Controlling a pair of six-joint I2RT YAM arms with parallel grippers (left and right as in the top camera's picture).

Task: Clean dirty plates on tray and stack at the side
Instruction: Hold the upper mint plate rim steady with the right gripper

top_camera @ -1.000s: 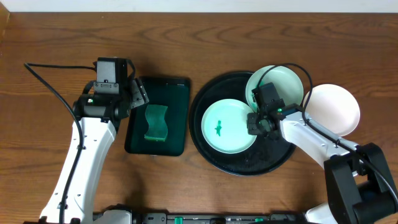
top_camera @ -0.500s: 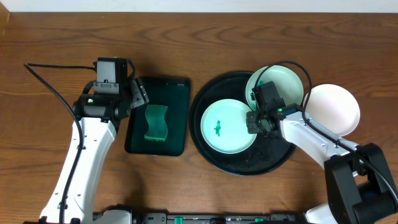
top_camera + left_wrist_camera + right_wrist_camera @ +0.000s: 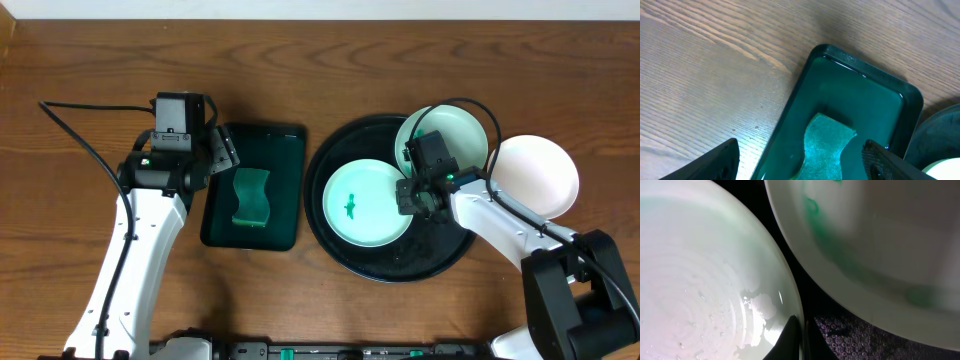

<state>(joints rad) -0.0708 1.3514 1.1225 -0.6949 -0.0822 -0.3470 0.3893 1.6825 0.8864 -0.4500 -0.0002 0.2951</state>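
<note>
On the right half of the brown wooden table (image 3: 300, 60) sat the large round glossy black tray (image 3: 400, 262) with its raised rim. Inside it, toward the left, lay the smeared plate (image 3: 360, 205), a round shallow pale mint dish with a small green mark at its centre. The second plate (image 3: 460, 140), also round and pale mint, occupied the tray's upper right edge, its far side reaching out over the rim; the right wrist view showed blurred green streaks on its inner wall. Whether it lay flat or leaned on the rim could not be told. The third plate (image 3: 540, 172), round, white and unmarked, rested on the bare wood just beside the tray's right side.

The right gripper (image 3: 799, 342) was down inside the tray, at the smeared plate's right rim, in the dark gap between that plate and the second one. Its two black fingers were pressed together, with the plate's thin edge running in between them.

The left gripper (image 3: 800, 162) hovered over the upper left part of the smaller dark green rectangular tray (image 3: 215, 235), well apart from the plates, with its fingers spread wide and nothing between them. A wavy-edged green sponge (image 3: 250, 197) lay flat in that rectangular tray, below the spread fingers.
</note>
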